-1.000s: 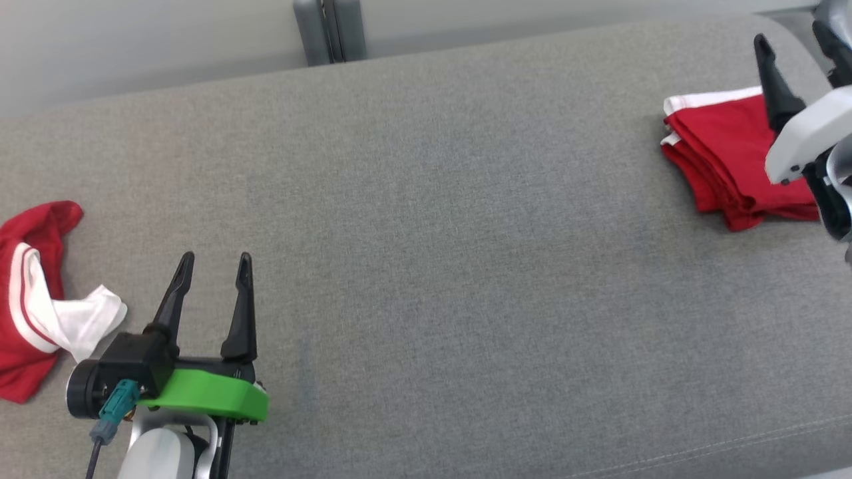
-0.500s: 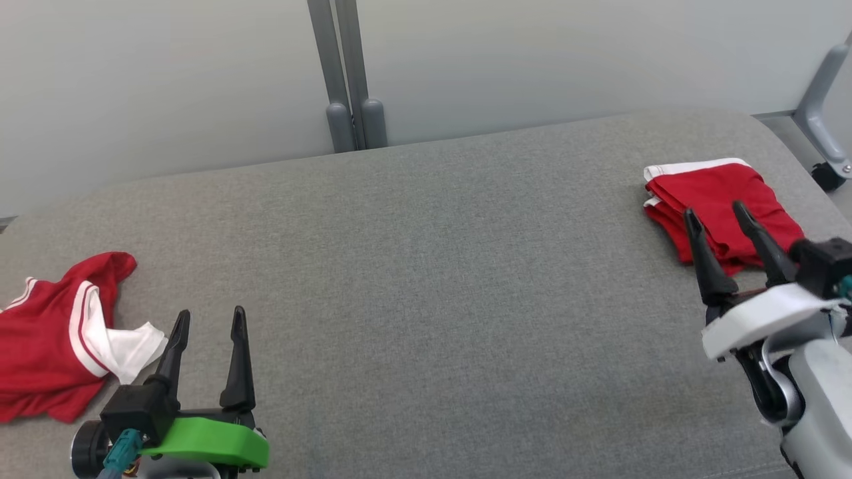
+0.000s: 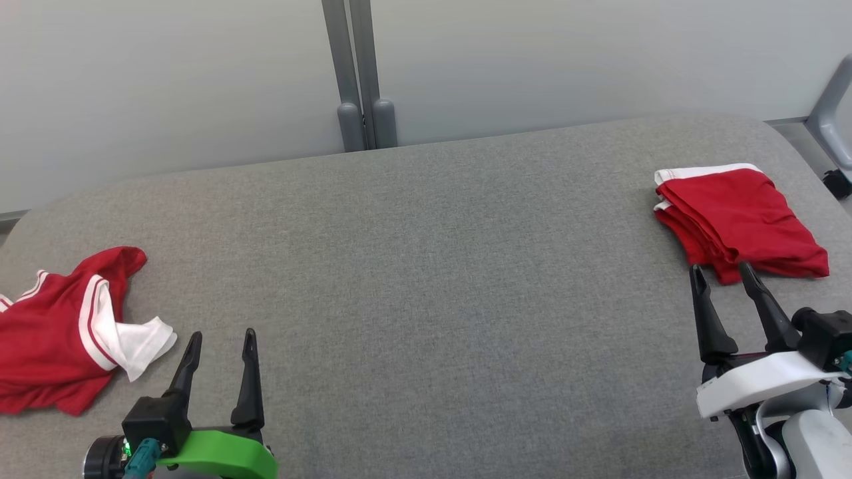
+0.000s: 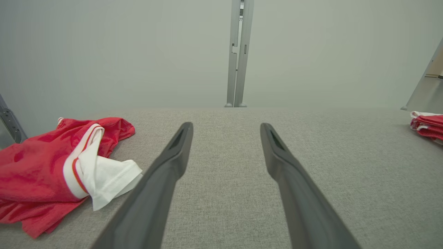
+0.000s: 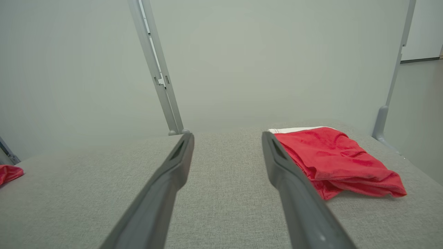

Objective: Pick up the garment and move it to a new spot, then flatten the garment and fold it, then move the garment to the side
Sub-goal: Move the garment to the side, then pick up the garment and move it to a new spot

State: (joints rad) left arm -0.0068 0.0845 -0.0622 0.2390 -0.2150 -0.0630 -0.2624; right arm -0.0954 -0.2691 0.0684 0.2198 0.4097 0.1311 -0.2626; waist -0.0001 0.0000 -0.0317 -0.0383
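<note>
A folded red garment (image 3: 739, 216) with a white edge lies flat at the right end of the grey padded surface (image 3: 426, 253); it is also in the right wrist view (image 5: 332, 155) and at the far right of the left wrist view (image 4: 427, 126). A crumpled red and white garment (image 3: 53, 326) lies at the left end (image 4: 45, 162), with a corner of it in the right wrist view (image 5: 8, 173). My right gripper (image 3: 719, 268) (image 5: 227, 135) is open and empty, just short of the folded garment. My left gripper (image 3: 221, 334) (image 4: 226, 125) is open and empty, right of the crumpled garment.
A pale wall with a grey double post (image 3: 359, 73) runs behind the surface. A grey metal leg (image 3: 832, 93) stands off the far right corner. The surface's edge curves down at the left and right ends.
The head camera has tilted up, so the whole picture shifted. My right gripper has drawn back from over the folded garment toward the near edge. Both grippers stay open.
</note>
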